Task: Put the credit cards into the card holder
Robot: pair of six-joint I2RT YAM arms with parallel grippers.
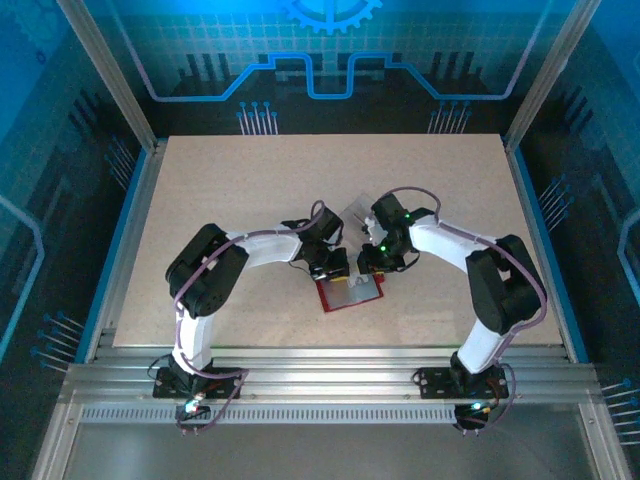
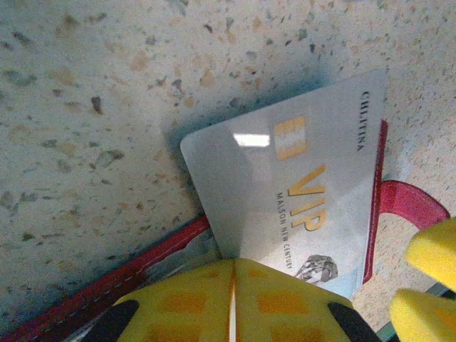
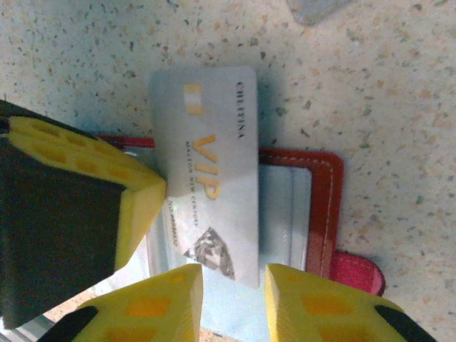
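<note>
The card holder is a red wallet lying open on the table, with pale grey pockets and a red snap tab. A silver credit card with gold "VIP" lettering lies across it, one end over a pocket and the other over the table. My left gripper is shut, its tips at the card's near edge and on the wallet. My right gripper is open. The card's diamond-printed end lies just ahead of its gap, touching neither finger. In the top view both grippers meet over the wallet.
A clear plastic box sits just beyond the wallet, between the two wrists. The speckled table is bounded by blue rails at the sides and the metal frame at the near edge.
</note>
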